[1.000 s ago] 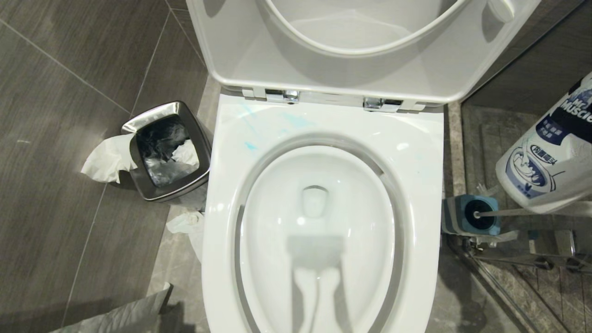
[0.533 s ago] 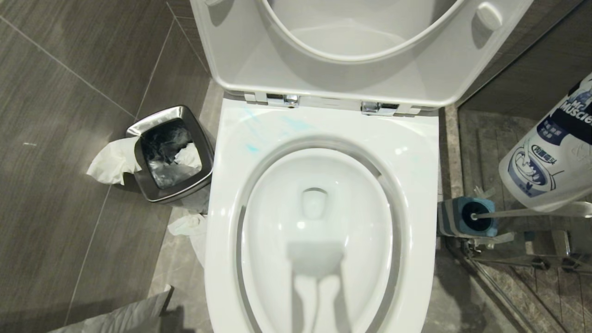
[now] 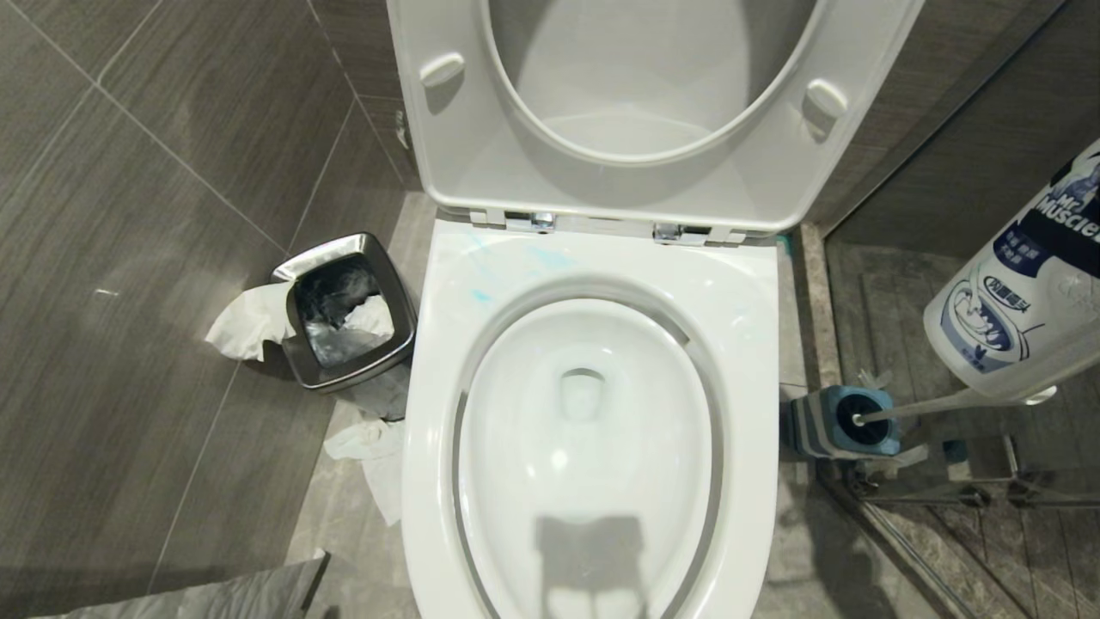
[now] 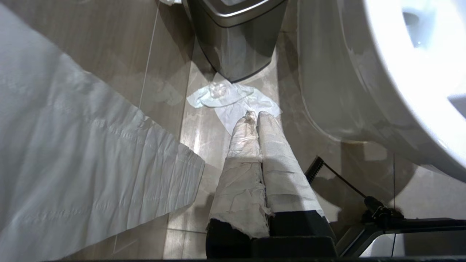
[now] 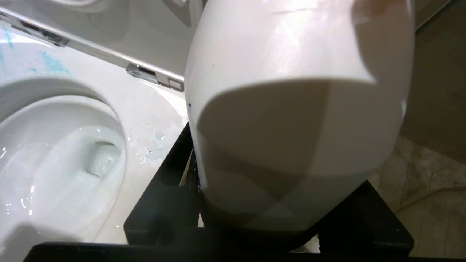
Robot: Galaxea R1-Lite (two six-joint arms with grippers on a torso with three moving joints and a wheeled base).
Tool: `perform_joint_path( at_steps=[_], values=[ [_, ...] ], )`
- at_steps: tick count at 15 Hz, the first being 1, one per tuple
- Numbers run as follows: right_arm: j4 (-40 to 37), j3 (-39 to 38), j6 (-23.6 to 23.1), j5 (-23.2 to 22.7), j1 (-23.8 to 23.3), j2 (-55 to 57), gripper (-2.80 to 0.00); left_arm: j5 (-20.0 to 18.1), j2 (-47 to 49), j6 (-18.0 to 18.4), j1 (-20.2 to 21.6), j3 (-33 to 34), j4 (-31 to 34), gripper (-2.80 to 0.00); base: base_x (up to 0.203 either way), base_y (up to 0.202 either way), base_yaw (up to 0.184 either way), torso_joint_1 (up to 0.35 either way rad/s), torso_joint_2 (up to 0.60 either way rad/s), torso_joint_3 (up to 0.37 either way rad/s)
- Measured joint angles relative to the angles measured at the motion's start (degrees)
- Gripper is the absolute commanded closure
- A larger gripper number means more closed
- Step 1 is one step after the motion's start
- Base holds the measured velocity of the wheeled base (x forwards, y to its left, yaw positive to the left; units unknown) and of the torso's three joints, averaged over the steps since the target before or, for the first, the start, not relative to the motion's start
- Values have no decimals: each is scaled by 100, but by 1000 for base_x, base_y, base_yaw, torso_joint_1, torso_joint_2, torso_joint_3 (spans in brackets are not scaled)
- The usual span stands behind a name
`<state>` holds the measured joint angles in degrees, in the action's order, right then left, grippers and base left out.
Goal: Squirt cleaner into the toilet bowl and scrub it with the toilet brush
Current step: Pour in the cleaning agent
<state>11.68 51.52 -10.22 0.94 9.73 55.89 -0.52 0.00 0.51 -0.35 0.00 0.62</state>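
Observation:
The white toilet bowl [image 3: 739, 292] lies open below me, its seat and lid [image 3: 653, 112] raised. The cleaner [image 3: 1023, 292], a white bottle with a dark band and blue print, hangs tilted in the air to the right of the bowl. In the right wrist view it [image 5: 291, 109] fills the space between the black jaws of my right gripper [image 5: 262, 203], which is shut on it. The toilet brush [image 3: 937, 404] stands in its blue-and-grey holder [image 3: 825, 425] on the floor below the bottle. My left gripper [image 4: 255, 116], with taped fingers, is shut and empty, low beside the toilet's base.
A square steel bin [image 3: 348, 309] with tissue spilling out stands left of the toilet. Crumpled tissues [image 3: 369, 447] lie on the floor between them. A sheet of paper [image 4: 72, 163] hangs near the left arm. Blue smears [image 3: 481, 297] mark the rim's back left. A metal door track [image 3: 945, 494] runs along the right.
The head camera has moved: the whole scene has slid down and shrunk a little, and more of the raised lid shows. The cleaner keeps its place at the right edge.

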Motion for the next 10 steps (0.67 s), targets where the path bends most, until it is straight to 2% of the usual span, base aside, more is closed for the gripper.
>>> perform_joint_path(
  at_steps=[5, 10],
  values=[
    [-11, -15, -25, 24, -4, 36, 0, 1, 0, 1, -5, 0, 0, 0, 0, 0, 0, -1, 3, 201],
    [-19, -85, -303, 51, -1, 121, 0, 0, 0, 0, 0, 0, 0, 0, 0, 0, 0, -2, 3, 193]
  ],
)
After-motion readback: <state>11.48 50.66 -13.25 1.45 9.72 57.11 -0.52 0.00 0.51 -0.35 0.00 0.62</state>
